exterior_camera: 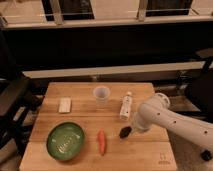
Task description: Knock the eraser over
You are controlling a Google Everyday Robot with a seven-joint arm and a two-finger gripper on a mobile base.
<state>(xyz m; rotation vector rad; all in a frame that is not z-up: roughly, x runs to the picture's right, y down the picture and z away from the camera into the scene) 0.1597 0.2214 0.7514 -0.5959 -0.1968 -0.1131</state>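
Observation:
The eraser point(124, 131) is a small dark block on the wooden table point(75, 120), right of the orange carrot point(101, 142) and below the white bottle point(126, 106). My white arm reaches in from the right, and its gripper point(133, 128) is right against the eraser's right side, low over the table. The arm's bulk covers the gripper.
A clear plastic cup point(101, 95) stands at the table's back middle. A pale flat rectangle point(65, 104) lies at the back left. A green bowl point(65, 141) sits at the front left. Dark chairs stand at both sides of the table.

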